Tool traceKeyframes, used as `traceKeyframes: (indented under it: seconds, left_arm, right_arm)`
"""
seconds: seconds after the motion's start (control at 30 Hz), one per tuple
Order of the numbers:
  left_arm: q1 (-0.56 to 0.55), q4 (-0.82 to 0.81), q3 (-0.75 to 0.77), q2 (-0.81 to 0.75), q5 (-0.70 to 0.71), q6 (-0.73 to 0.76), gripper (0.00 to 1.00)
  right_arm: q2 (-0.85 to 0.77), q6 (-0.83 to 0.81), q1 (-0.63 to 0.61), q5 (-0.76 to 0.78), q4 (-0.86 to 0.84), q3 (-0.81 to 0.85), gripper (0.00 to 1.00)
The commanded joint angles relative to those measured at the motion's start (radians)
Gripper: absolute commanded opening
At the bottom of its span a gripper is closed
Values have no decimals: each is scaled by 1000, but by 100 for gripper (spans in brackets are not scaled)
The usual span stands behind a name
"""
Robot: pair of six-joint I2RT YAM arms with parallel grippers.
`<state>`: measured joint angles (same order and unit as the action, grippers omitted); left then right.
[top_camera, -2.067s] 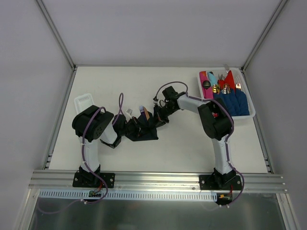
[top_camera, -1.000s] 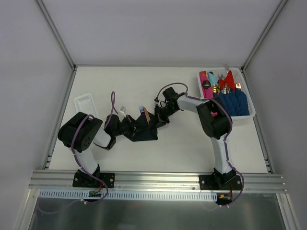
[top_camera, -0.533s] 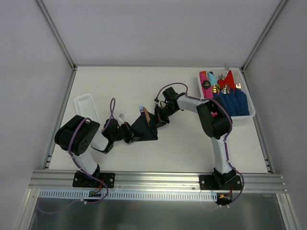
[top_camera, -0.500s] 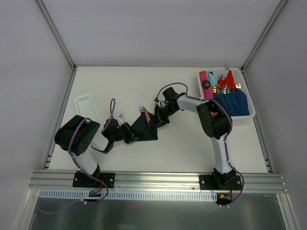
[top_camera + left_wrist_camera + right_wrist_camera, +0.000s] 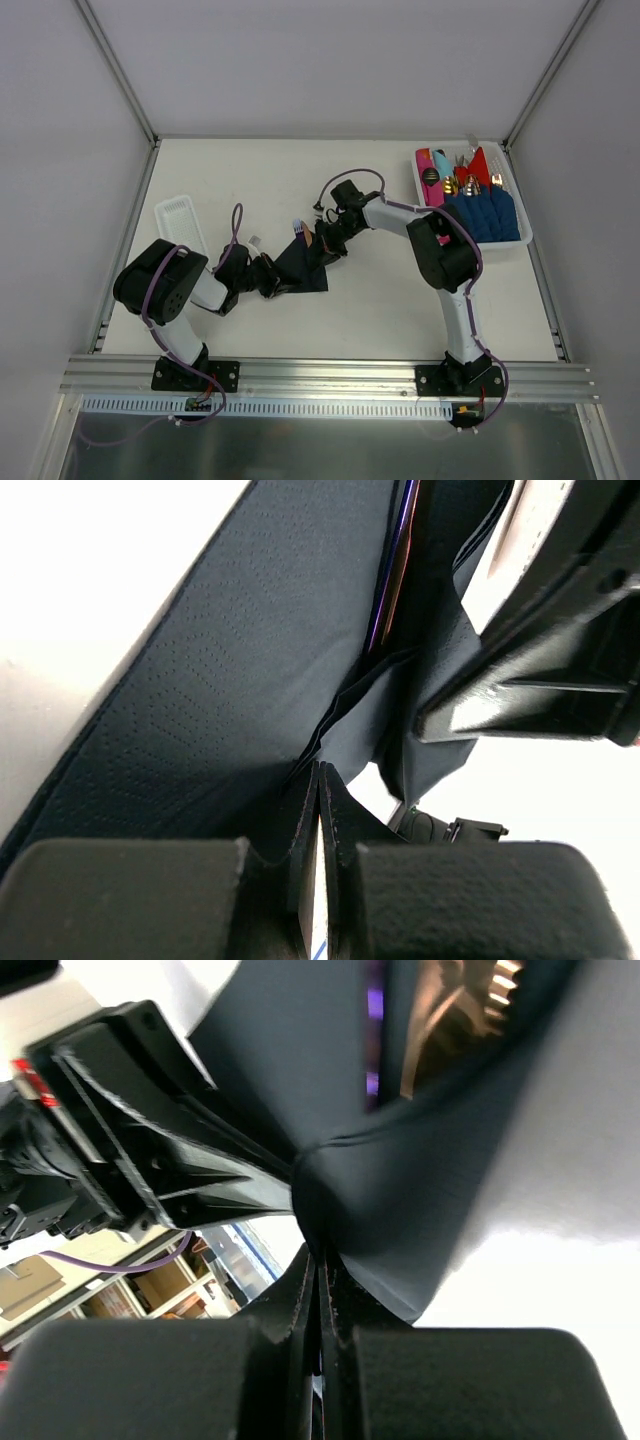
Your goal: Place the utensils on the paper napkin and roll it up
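- At the left side of the counter (image 5: 380, 300), a small white tray (image 5: 178, 218) is seen lying flat, well apart from the other things.
- Just to the right of it, the left end effector (image 5: 270, 281) is held low over the counter and is pointed toward the right.
- In the left wrist view, the fingers (image 5: 140, 900) of the left end effector (image 5: 318, 780) are seen pressed together, and a thin fold of the paper napkin (image 5: 230, 680) is pinched between them.
- The paper napkin (image 5: 302, 268) is found near the middle of the counter, between the two end effectors. It is very dark, it is partly raised from the surface, and it is creased into folds rather than laid flat.
- A utensil (image 5: 450, 1010) with copper-coloured tines is seen in the right wrist view, partly covered by the paper napkin (image 5: 420, 1180). In the left wrist view only a thin copper and purple edge (image 5: 395, 575) of it is shown, inside a fold.
- The right end effector (image 5: 325, 243) is placed at the upper right corner of the napkin. In the right wrist view its tips (image 5: 319, 1260) are closed tightly, and an edge of the napkin is clamped between them.
- At the far right of the counter, a white bin (image 5: 526, 236) is set. Blue rolled napkins (image 5: 485, 215), red napkins (image 5: 478, 165) and a pink one (image 5: 436, 185) are kept in it, together with some more cutlery that is too small to be told apart.
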<state>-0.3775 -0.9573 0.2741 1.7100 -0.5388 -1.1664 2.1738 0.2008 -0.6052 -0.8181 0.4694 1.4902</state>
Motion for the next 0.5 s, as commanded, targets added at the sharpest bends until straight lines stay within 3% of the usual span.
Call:
traceKeyframes:
  seconds: [0.0,0.47]
  left_arm:
    - [11,91,5,2,53,54,0]
    - [11,106,5,0,53,66,0]
  right_arm:
    - [-45,-9,-18,8,23,53,0]
    - [60,52,-31,23,15,108,0]
